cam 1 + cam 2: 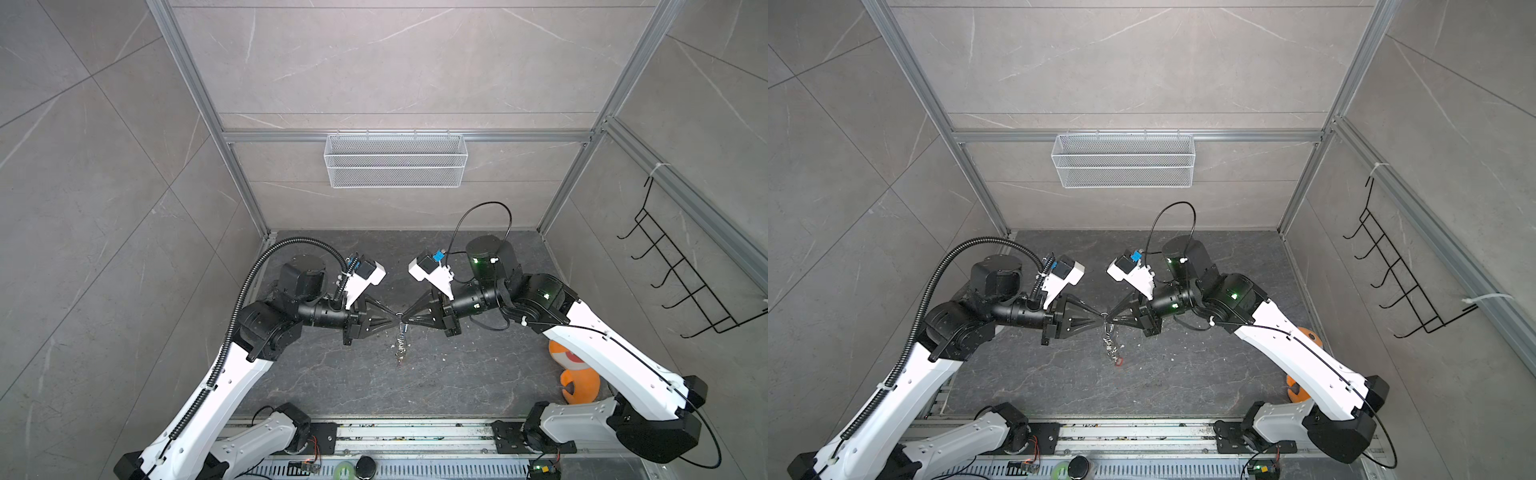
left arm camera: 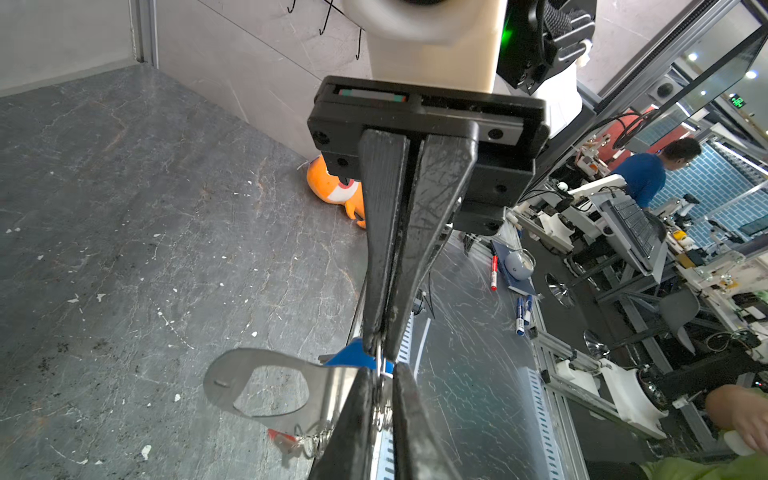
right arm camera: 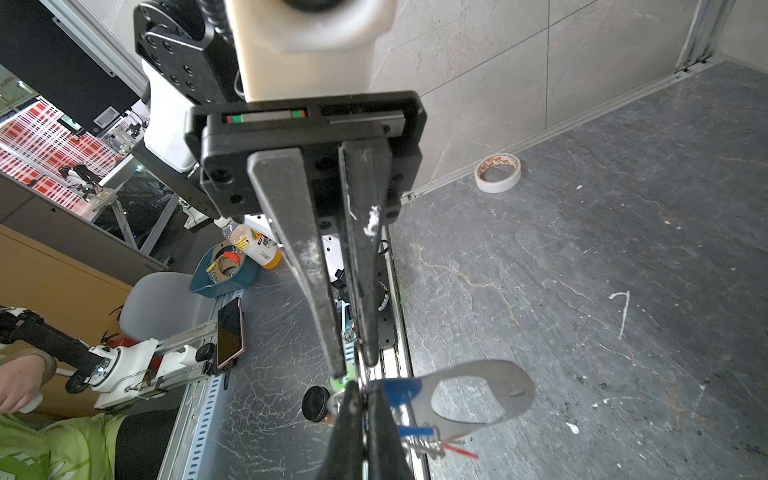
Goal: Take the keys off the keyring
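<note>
Black fingers of the left gripper (image 1: 394,321) reach in from the left in both top views, level and pointing right. Their tips stand only a thin slit apart. From the left wrist, silver ring metal fills that slit, so the jaws are all but closed and pinch the keyring (image 1: 400,338).

The keyring is at mid-table, above the dark stone table (image 1: 324,374), caught at its top end where the two sets of tips meet. In both top views its long axis runs from the tips toward the near edge. It is a single strand of linked rings hanging below the grip, with the red key (image 1: 1119,361) at its far end. I cannot tell whether that end touches the table.

In the wrist views the flat grey tag (image 2: 328,386) lies crosswise to the fingers. Its narrow end is at the rings and its rounded end, with the oval cut-out, points away from them. The blue key (image 2: 347,359) is just beside the pinched ring. The plain silver key cannot be picked out among the rings.

The right gripper (image 1: 408,320) comes in from the right, pointing left, tip to tip with the left one. Its jaws are pressed together on the top of the keyring. Further right, an orange toy (image 1: 577,382) lies by the table's edge, partly under the right arm.
</note>
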{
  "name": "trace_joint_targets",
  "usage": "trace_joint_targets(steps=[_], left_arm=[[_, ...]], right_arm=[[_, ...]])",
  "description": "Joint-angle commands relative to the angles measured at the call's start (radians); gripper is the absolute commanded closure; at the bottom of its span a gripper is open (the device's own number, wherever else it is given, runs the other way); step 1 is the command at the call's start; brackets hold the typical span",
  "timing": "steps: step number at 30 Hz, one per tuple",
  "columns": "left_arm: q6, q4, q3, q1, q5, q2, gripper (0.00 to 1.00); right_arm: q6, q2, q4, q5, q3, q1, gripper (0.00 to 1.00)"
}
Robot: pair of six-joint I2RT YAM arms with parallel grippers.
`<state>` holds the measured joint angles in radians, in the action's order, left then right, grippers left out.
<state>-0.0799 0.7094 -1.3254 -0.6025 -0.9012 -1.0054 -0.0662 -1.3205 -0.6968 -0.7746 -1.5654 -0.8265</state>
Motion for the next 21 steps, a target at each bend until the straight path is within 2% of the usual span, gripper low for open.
trace_joint_targets(steps=[1,7,10,12,13,16,17,21], left_arm=[[-0.005,-0.049,-0.014,-0.003,-0.04,0.004,0.9],[-0.044,-0.148,0.035,-0.002,-0.043,0.02,0.93],[-0.072,-0.223,0.073,-0.003,-0.049,0.034,1.0],[-0.089,-0.279,0.103,-0.003,-0.044,0.056,1.0],[-0.097,-0.309,0.125,-0.002,-0.036,0.072,1.0],[-0.116,-0.405,0.193,-0.002,0.005,0.13,1.0],[-0.127,-0.439,0.214,-0.003,0.01,0.148,1.0],[-0.154,-0.542,0.273,-0.002,0.038,0.209,1.0]], right_arm=[[0.014,-0.011,0.008,0.008,-0.032,-0.008,1.0],[0.006,-0.016,0.023,0.028,-0.031,-0.018,1.0],[-0.001,-0.016,0.035,0.037,-0.027,-0.023,1.0],[-0.003,-0.009,0.048,0.044,-0.02,-0.026,1.0],[-0.006,-0.002,0.066,0.058,-0.008,-0.028,0.97],[-0.018,0.064,0.175,0.1,0.074,-0.028,0.7],[-0.023,0.092,0.219,0.113,0.106,-0.027,0.65],[-0.024,0.177,0.353,0.168,0.218,-0.027,0.59]])
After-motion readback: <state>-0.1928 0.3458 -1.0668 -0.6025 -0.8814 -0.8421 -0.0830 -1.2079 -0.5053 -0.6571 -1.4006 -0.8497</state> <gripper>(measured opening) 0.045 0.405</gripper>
